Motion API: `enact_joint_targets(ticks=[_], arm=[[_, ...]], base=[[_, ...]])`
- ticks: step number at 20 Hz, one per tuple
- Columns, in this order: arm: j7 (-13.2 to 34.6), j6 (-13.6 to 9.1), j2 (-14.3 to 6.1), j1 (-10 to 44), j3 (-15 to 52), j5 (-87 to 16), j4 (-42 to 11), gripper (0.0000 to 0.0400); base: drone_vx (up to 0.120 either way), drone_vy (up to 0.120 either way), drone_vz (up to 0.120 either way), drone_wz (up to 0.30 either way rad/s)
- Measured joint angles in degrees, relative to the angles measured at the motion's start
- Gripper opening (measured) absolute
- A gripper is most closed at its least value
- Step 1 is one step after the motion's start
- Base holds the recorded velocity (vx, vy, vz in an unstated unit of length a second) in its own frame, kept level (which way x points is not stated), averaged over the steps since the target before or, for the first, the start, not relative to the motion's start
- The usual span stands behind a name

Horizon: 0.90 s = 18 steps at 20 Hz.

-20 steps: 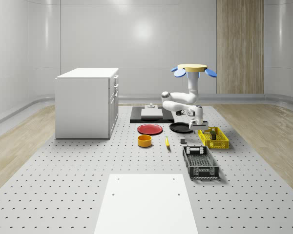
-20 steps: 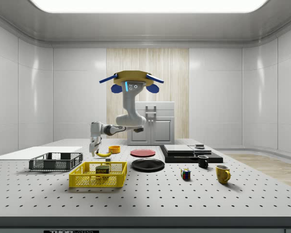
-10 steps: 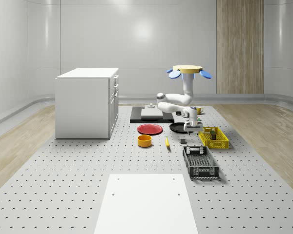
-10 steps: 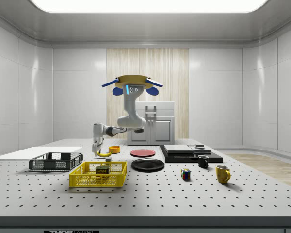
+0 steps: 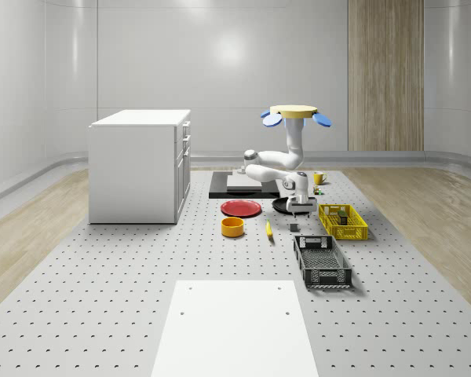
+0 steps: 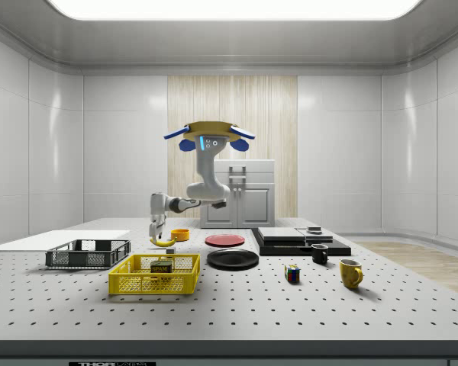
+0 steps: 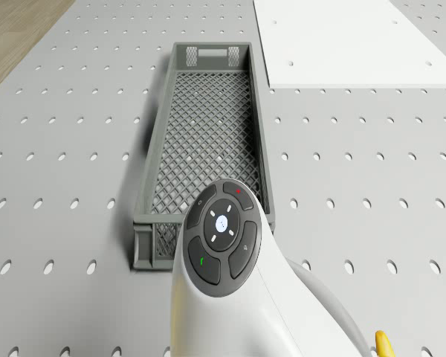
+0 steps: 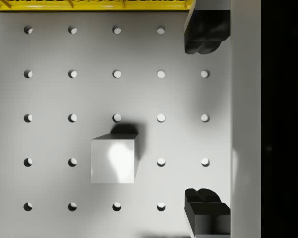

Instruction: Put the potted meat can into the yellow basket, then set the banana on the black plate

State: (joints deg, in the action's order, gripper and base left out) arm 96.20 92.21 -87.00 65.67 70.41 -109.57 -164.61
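I can read SPAM on the potted meat can [image 6: 162, 267], which sits inside the yellow basket [image 6: 154, 275] on the perforated grey worktop [image 5: 125, 298]. My drone [image 5: 291, 114] hovers over the far middle of the worktop, arm bent down, and the gripper [image 8: 206, 124] hangs low over a small grey cube [image 8: 114, 160] — fingers [image 8: 204, 37] spread wide, holding nothing. The banana [image 5: 268, 228] lies on the worktop left of the cube in the whole-scene view, apart from the black plate [image 6: 233, 258]. Pale panelled walls surround us, with a wood-grain strip behind and a white cabinet [image 5: 140, 165] at the whole-scene view's left.
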Motion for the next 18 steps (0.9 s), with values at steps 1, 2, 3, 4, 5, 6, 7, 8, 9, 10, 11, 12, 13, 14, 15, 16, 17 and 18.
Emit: enact_joint_targets(ticks=[1,2,3,4,5,6,7,8,9,10,11,12,13,14,15,16,17,18], arm=[[0.0,0.0,0.0,0.0,0.0,0.0,0.0,0.0400],[0.0,0.0,0.0,0.0,0.0,0.0,0.0,0.0400],[0.0,0.0,0.0,0.0,0.0,0.0,0.0,0.0400],[0.0,0.0,0.0,0.0,0.0,0.0,0.0,0.0400],[0.0,0.0,0.0,0.0,0.0,0.0,0.0,0.0400],[0.0,0.0,0.1,0.0,0.0,0.0,0.0,0.0400],[0.0,-0.1,0.1,0.0,0.0,0.0,0.0,0.0400],[0.0,-0.1,0.1,0.0,0.0,0.0,0.0,0.0400],[0.0,-0.1,0.1,0.0,0.0,0.0,0.0,0.0400],[0.0,-0.1,0.1,0.0,0.0,0.0,0.0,0.0400],[0.0,-0.1,0.1,0.0,0.0,0.0,0.0,0.0400],[0.0,-0.1,0.1,0.0,0.0,0.0,0.0,0.0400],[0.0,-0.1,0.1,0.0,0.0,0.0,0.0,0.0400],[0.0,-0.1,0.1,0.0,0.0,0.0,0.0,0.0400],[0.0,-0.1,0.1,0.0,0.0,-0.1,0.0,0.0400],[0.0,-0.1,0.1,0.0,0.0,-0.1,0.0,0.0400],[0.0,-0.1,0.1,-0.1,0.0,-0.1,0.0,0.0400],[0.0,-0.1,0.1,-0.1,0.0,-0.1,0.0,0.0400]], base=[[0.000,-0.120,-0.120,0.000],[0.000,-0.120,-0.120,0.000],[0.000,-0.120,-0.120,0.000],[0.000,-0.120,-0.120,0.000],[0.000,-0.120,-0.120,0.000],[0.000,-0.120,-0.120,0.000],[0.000,-0.120,0.000,0.000],[0.000,-0.120,0.000,0.000],[0.000,-0.120,0.000,0.000],[0.000,-0.120,0.000,0.000],[0.000,-0.120,0.000,0.000],[0.000,-0.120,0.000,0.000],[0.000,-0.120,0.000,0.000],[0.000,-0.120,0.000,0.000],[0.000,-0.120,0.000,0.000],[0.000,-0.120,0.000,0.000],[0.000,-0.120,0.000,0.000],[0.000,-0.120,0.000,0.000]])
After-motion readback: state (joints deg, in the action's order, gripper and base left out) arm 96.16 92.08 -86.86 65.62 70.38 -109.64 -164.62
